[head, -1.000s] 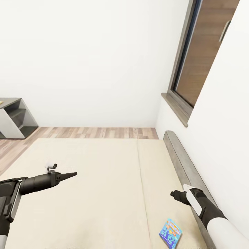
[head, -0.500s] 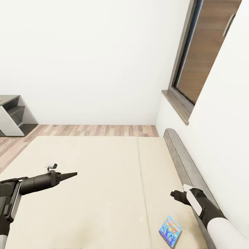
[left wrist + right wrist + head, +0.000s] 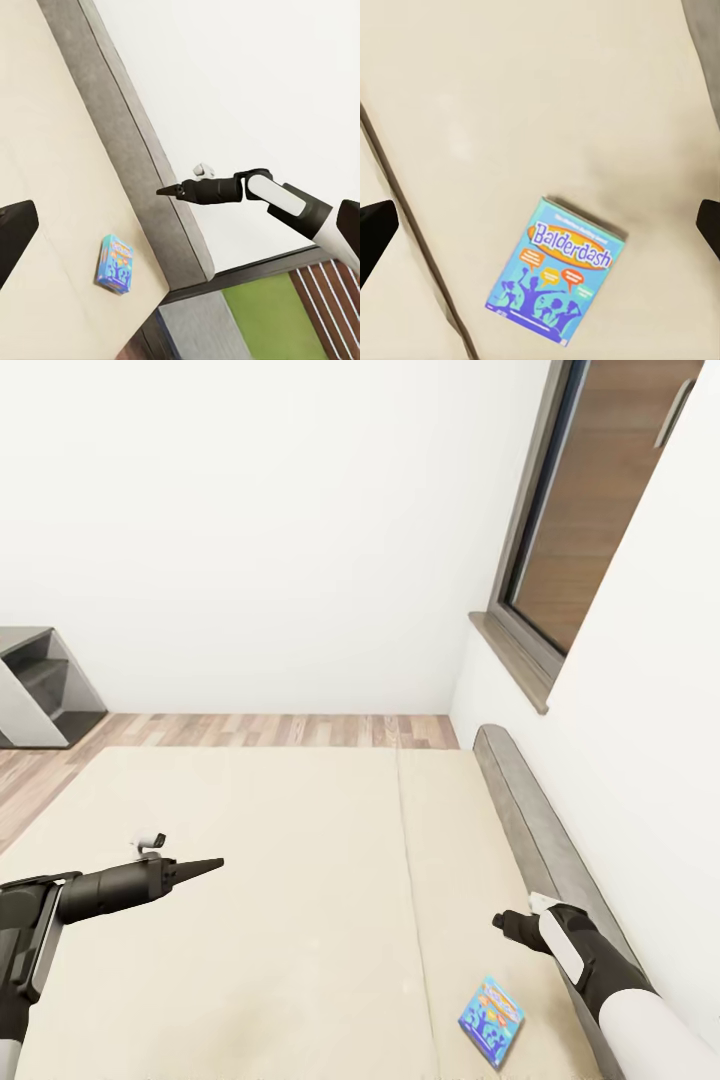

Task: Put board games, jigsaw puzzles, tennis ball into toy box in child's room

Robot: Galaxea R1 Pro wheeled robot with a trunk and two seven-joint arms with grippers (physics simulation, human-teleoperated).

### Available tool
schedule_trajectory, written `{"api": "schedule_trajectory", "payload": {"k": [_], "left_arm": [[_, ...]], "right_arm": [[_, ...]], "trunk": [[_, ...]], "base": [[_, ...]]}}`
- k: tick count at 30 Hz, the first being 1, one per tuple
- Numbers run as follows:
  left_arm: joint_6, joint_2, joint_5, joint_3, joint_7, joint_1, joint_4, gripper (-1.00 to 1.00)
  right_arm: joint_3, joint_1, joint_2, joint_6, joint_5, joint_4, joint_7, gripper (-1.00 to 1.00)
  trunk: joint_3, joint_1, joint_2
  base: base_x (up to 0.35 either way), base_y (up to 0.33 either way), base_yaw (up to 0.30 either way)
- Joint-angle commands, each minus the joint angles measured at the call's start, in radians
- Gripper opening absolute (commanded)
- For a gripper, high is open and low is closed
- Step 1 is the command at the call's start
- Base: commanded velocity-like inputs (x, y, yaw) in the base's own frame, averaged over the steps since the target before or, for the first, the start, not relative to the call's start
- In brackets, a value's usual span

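Both arms reach forward above the bed. The small blue board game lies flat near the headboard edge, long axis tilted toward it, title end farthest from the robot. Left gripper fingers are wide apart, empty; right gripper likewise open, above the game.

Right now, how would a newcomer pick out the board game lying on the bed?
Start at the wide cream bed and follow its grey headboard toward the robot. Near that edge, close to the right gripper, lies a small flat blue board game. Its lid reads Balderdash above dark blue figures, the one colourful thing on the plain mattress.
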Motion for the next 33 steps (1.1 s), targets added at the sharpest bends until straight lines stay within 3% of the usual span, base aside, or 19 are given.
{"api": "schedule_trajectory", "payload": {"k": [1,33], "left_arm": [[0.011,0.000,-0.003,0.000,-0.005,-0.001,0.000,1.00],[0.010,-0.001,-0.003,-0.003,-0.005,-0.001,0.001,1.00]], "right_arm": [[0.000,-0.001,0.000,0.004,-0.011,-0.002,-0.008,1.00],[0.008,-0.001,0.000,0.005,-0.011,-0.003,-0.008,1.00]], "trunk": [[-0.004,0.001,-0.002],[-0.056,0.001,-0.002]], "base": [[0.000,0.000,-0.058],[0.000,0.000,-0.081]]}}
